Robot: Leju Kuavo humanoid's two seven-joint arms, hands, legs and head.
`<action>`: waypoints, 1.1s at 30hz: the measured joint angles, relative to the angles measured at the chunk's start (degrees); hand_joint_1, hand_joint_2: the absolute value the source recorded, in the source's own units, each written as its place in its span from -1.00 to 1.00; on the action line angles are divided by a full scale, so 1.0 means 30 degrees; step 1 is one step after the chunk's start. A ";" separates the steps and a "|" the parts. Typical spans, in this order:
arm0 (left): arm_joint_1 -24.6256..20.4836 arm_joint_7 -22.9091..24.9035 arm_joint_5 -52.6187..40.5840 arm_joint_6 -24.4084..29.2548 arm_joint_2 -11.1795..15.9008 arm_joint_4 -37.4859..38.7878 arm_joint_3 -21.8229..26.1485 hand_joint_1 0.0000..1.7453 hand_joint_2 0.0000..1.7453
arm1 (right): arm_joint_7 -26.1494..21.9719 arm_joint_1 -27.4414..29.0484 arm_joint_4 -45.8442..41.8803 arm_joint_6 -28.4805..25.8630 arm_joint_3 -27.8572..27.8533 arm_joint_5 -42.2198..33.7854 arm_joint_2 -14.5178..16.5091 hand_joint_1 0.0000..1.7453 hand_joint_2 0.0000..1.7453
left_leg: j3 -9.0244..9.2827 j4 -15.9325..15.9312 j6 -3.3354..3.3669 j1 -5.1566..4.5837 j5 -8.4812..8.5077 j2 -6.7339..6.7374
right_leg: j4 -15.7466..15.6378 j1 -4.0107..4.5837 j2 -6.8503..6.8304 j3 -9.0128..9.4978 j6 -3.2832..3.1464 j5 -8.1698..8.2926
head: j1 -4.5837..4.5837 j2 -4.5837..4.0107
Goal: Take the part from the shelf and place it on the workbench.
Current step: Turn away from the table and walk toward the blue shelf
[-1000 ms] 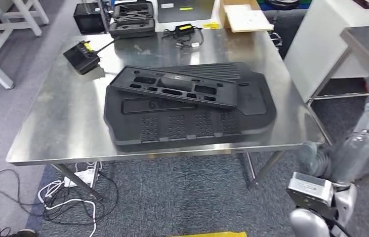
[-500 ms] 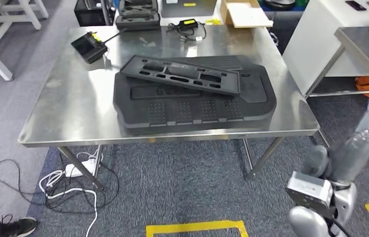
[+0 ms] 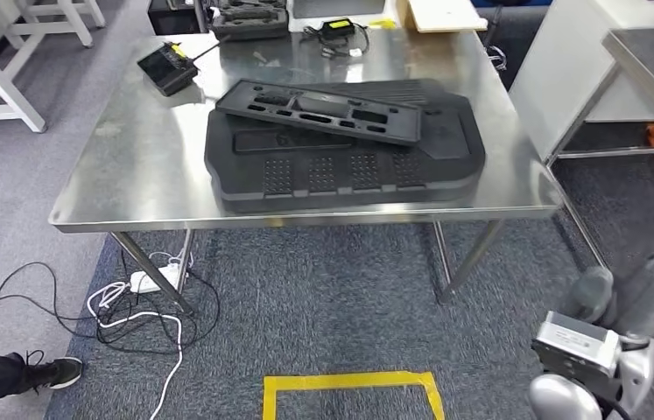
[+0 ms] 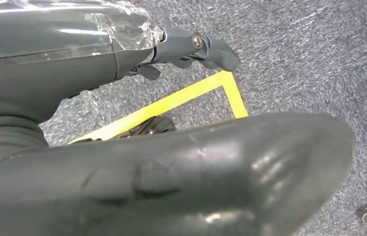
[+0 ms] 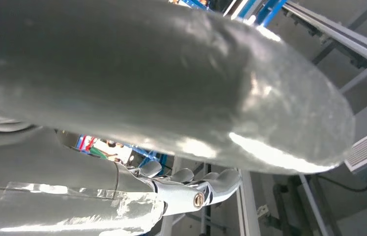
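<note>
**Empty hands, parts lying on the bench: how to go for the next one**

The steel workbench [image 3: 130,175] stands in front of the robot, a little way off, with grey carpet between them. On the bench lies a big black moulded part [image 3: 341,179], flat and reaching close to the front edge. A long black panel [image 3: 319,109] rests across its back half, slightly tilted. These are the parts I can see. The shelf is not visible, so I cannot say where the next part waits.

The right arm [image 3: 647,297] is bent beside the body, its hand pointing up. The left hand [image 4: 98,73] hangs over the carpet and holds nothing. Its fingers [image 4: 206,46] are bent loosely and stand away from the thumb. The right hand [image 5: 98,191] is also empty, and its fingers [image 5: 215,182] lie side by side, apart from the thumb.

I judge that the step is the walk to the shelf. To do it well, the robot should keep both arms close to its body when it turns. It should also keep its feet off the cables [image 3: 130,306] under the bench. A new part should go on bare steel to the left, not on the tilted panel, where it could slide.
</note>
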 joint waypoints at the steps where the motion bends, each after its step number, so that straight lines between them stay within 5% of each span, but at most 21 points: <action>1: 0.0021 -0.0011 0.0018 0.0002 0.0000 0.0000 0.0000 -1.00 -1.00 | 0.0015 -0.0007 0.0000 0.0000 0.0002 -0.0016 0.0018 -1.00 -1.00 | -0.0320 0.1113 -0.0101 0.0039 -0.0923 -0.0035 | 0.0019 0.0010 -0.0004 -0.0222 -0.0077 0.0165 | -0.0144 0.0000; 3: 0.0062 -0.0016 0.0022 0.0002 0.0000 0.0000 0.0000 -1.00 -1.00 | 0.0128 -0.0009 0.0004 0.0000 0.0005 0.0058 0.0044 -1.00 -1.00 | -0.0745 0.3294 -0.0241 0.0123 -0.2069 -0.0032 | 0.0094 0.0019 -0.0025 -0.0691 -0.0114 0.0476 | -0.0375 0.0000; 5: 0.0080 -0.0017 0.0026 0.0002 0.0000 0.0000 0.0000 -1.00 -1.00 | 0.0248 -0.0010 0.0007 0.0000 0.0005 0.0167 0.0049 -1.00 -1.00 | -0.0194 0.3566 -0.0269 0.0168 -0.1646 -0.0032 | 0.0241 0.0013 -0.0034 -0.1182 -0.0059 0.0753 | -0.0506 0.0000; 7: 0.0071 -0.0024 0.0027 0.0002 0.0000 0.0000 0.0000 -1.00 -1.00 | 0.0297 -0.0011 0.0006 0.0000 0.0002 0.0216 0.0062 -1.00 -1.00 | 0.1495 0.1355 -0.0160 0.0181 -0.0695 -0.0049 | 0.0440 -0.0002 -0.0030 -0.1598 0.0061 0.0958 | -0.0590 0.0000; 9: 0.0051 -0.0038 0.0024 0.0002 0.0000 0.0000 0.0000 -1.00 -1.00 | 0.0315 -0.0020 0.0004 0.0000 -0.0005 0.0291 0.0082 -1.00 -1.00 | 0.3023 -0.1168 -0.0009 0.0122 -0.0496 -0.0082 | 0.0599 0.0033 -0.0039 -0.1849 0.0230 0.1135 | -0.0639 -0.0002; 11: 0.0057 -0.0049 0.0015 0.0000 -0.0004 0.0000 0.0000 -1.00 -1.00 | 0.0331 -0.0027 0.0002 0.0000 -0.0011 0.0368 0.0108 -1.00 -1.00 | 0.3421 -0.2107 0.0106 0.0029 -0.0619 -0.0100 | 0.0624 0.0058 -0.0065 -0.1959 0.0452 0.1378 | -0.0639 -0.0002; 13: 0.0088 -0.0049 0.0015 -0.0026 -0.0013 0.0002 0.0000 -1.00 -1.00 | 0.0318 -0.0012 0.0002 0.0000 -0.0027 0.0373 0.0130 -1.00 -1.00 | 0.3199 -0.2235 0.0378 0.0080 -0.0420 -0.0051 | 0.0709 0.0041 -0.0048 -0.2123 0.0707 0.1364 | -0.0627 0.0000; 14: 0.0101 -0.0046 0.0022 -0.0042 -0.0015 0.0004 0.0000 -1.00 -1.00 | 0.0284 -0.0002 0.0004 0.0000 -0.0049 0.0349 0.0137 -1.00 -1.00 | 0.3022 -0.2285 0.0580 0.0115 -0.0255 -0.0010 | 0.1058 0.0030 -0.0022 -0.2320 0.0796 0.0938 | -0.0583 0.0000; 17: 0.0114 -0.0038 0.0022 -0.0106 -0.0022 0.0007 0.0000 -1.00 -1.00 | 0.0145 0.0010 0.0007 0.0000 -0.0109 0.0216 0.0150 -1.00 -1.00 | 0.2332 -0.2298 0.0992 0.0081 0.0295 0.0087 | 0.4033 -0.0001 0.0058 -0.3289 0.0895 -0.1628 | -0.0296 0.0000; 19: 0.0143 -0.0037 0.0017 -0.0135 -0.0027 0.0007 0.0000 -1.00 -1.00 | 0.0109 0.0011 0.0007 0.0000 -0.0137 0.0165 0.0160 -1.00 -1.00 | 0.1809 -0.2198 0.1009 0.0021 0.0621 0.0109 | 0.5818 -0.0004 0.0074 -0.3471 0.0937 -0.2253 | -0.0142 0.0000; 20: 0.0158 -0.0033 0.0015 -0.0137 -0.0029 0.0009 0.0000 -1.00 -1.00 | 0.0106 0.0011 0.0007 0.0000 -0.0169 0.0158 0.0166 -1.00 -1.00 | 0.1525 -0.2105 0.0989 0.0008 0.0767 0.0116 | 0.5879 -0.0005 0.0073 -0.3152 0.0936 -0.1900 | -0.0085 0.0000; 22: 0.0163 -0.0006 -0.0003 -0.0137 -0.0031 0.0009 0.0000 -1.00 -1.00 | 0.0131 0.0002 0.0007 0.0000 -0.0255 0.0160 0.0177 -1.00 -1.00 | 0.0975 -0.1825 0.0901 0.0008 0.0990 0.0118 | 0.4131 -0.0007 0.0069 -0.1614 0.0870 -0.0758 | 0.0059 -0.0002; 25: 0.0149 0.0047 -0.0085 -0.0137 -0.0036 0.0007 0.0000 -1.00 -1.00 | 0.0147 -0.0021 0.0002 0.0000 -0.0399 0.0195 0.0195 -1.00 -1.00 | 0.0411 -0.1406 0.0642 -0.0054 0.1269 0.0110 | 0.0709 0.0117 0.0091 0.0544 0.0720 -0.0681 | 0.0297 -0.0002; 28: 0.0164 0.0080 -0.0118 -0.0135 -0.0036 0.0013 0.0000 -1.00 -1.00 | 0.0136 0.0000 0.0002 0.0000 -0.0514 0.0218 0.0222 -1.00 -1.00 | 0.0198 -0.1309 0.0247 -0.0042 0.1546 0.0075 | 0.0188 0.0134 0.0112 0.0487 0.0388 -0.0598 | 0.0277 0.0000; 30: 0.0178 0.0107 -0.0124 -0.0128 -0.0036 0.0020 0.0000 -1.00 -1.00 | 0.0129 0.0008 0.0002 0.0000 -0.0548 0.0218 0.0253 -1.00 -1.00 | -0.0137 -0.0517 -0.0004 -0.0006 0.0606 0.0003 | 0.0115 0.0035 0.0058 0.0162 0.0082 -0.0217 | 0.0102 0.0000; 33: 0.0172 0.0122 -0.0127 -0.0115 -0.0036 0.0022 0.0000 -1.00 -1.00 | 0.0102 0.0028 0.0000 0.0000 -0.0570 0.0224 0.0326 -1.00 -1.00 | -0.0838 0.2583 -0.0243 0.0144 -0.1867 -0.0026 | 0.0178 0.0051 0.0011 -0.0518 -0.0143 0.0297 | -0.0273 0.0000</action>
